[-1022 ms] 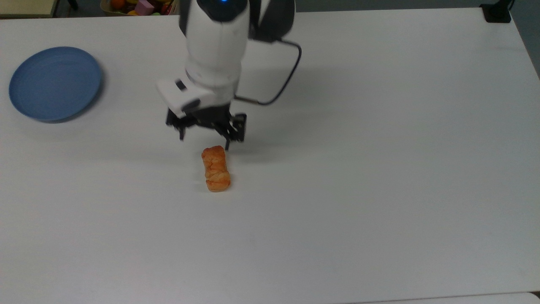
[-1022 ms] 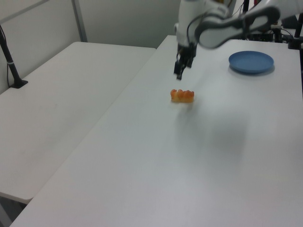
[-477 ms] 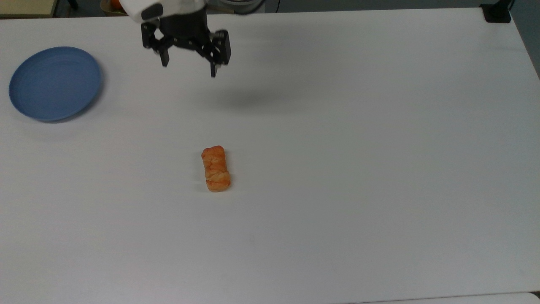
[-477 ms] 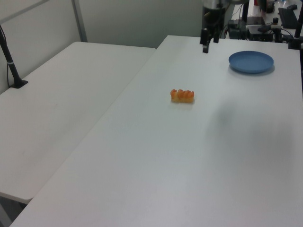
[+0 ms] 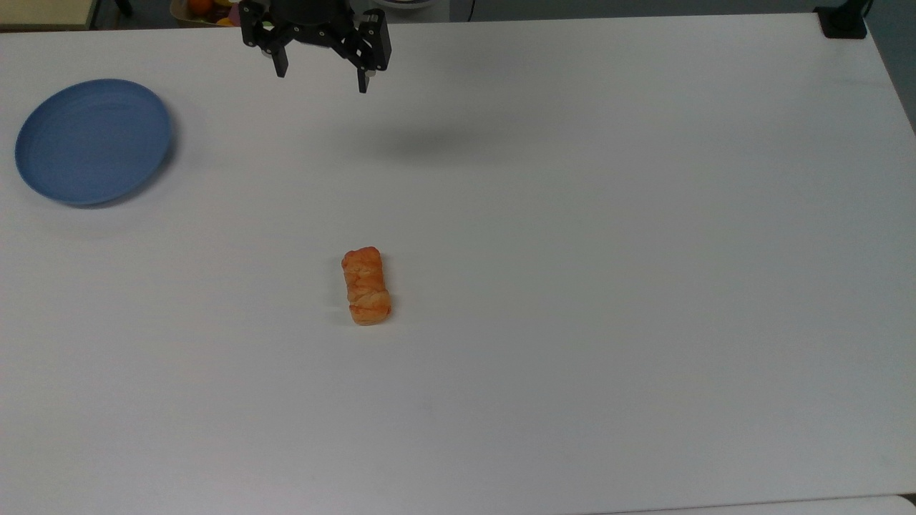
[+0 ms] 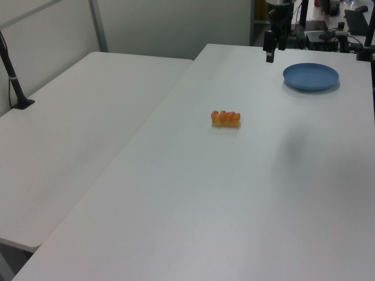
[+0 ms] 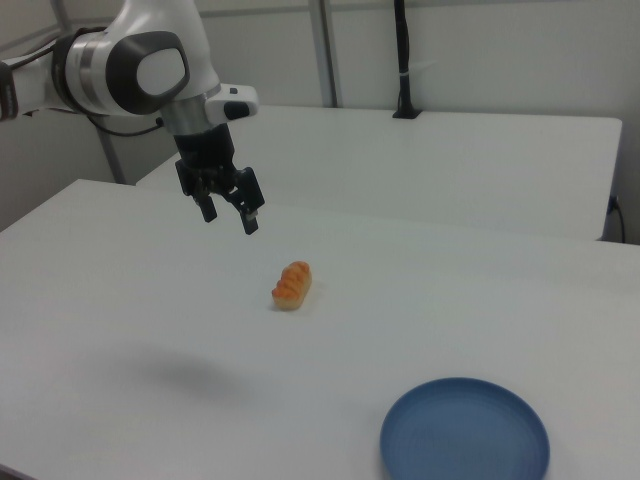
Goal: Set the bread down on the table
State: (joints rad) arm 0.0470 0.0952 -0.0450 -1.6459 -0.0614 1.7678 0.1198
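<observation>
The bread (image 5: pixel 366 286), a small golden-orange twisted roll, lies flat on the white table (image 5: pixel 608 286) near its middle; it also shows as the bread (image 6: pixel 225 118) in the left view and the bread (image 7: pixel 292 285) in the right view. My gripper (image 5: pixel 322 80) hangs open and empty high above the table, far from the bread toward the top view's upper edge. The right view puts the gripper (image 7: pixel 230 216) up and to the left of the bread. The left view has the gripper (image 6: pixel 270 54) near the blue plate.
An empty blue plate (image 5: pixel 93 141) rests at the top view's left, also seen as the plate (image 7: pixel 465 433) at the right view's bottom. A second white table (image 6: pixel 76 129) adjoins on the left view's left. A black post base (image 5: pixel 843 21) sits at the top view's upper right corner.
The gripper rose from just above the bread and drew back toward the top view's upper edge, staying open. The bread has not moved.
</observation>
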